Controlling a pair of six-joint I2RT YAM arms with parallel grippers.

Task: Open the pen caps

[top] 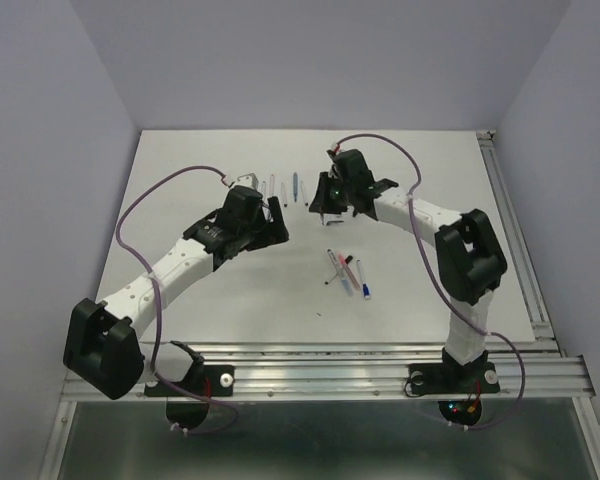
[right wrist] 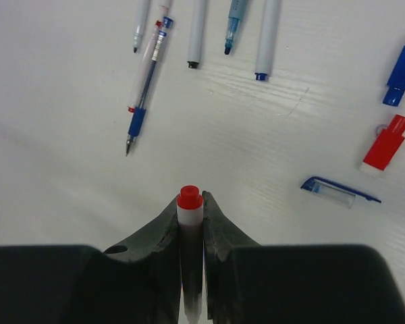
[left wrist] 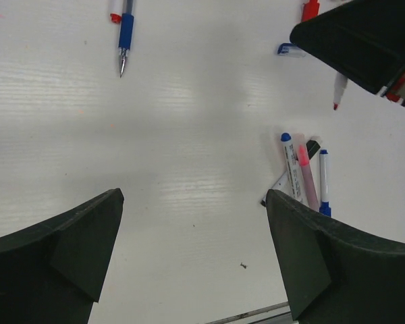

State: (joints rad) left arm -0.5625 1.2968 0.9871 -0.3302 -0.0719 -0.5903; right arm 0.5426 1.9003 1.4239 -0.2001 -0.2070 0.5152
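Left gripper (left wrist: pixel 194 202): fingers spread wide, nothing between them, above bare white table (left wrist: pixel 189 101). 
Right gripper (right wrist: pixel 190 217): fingers pinching a thin white pen barrel with a red end (right wrist: pixel 190 198). 
Loose caps lie flat toward the table's far edge, beside a row of pens (right wrist: pixel 197 34): a stubby red plastic cap (right wrist: pixel 386 143), a blue plastic cap (right wrist: pixel 401 74) and a clear cap with a blue clip (right wrist: pixel 337 192). 
A small heap of pens (top: pixel 346 272) lies mid-table.
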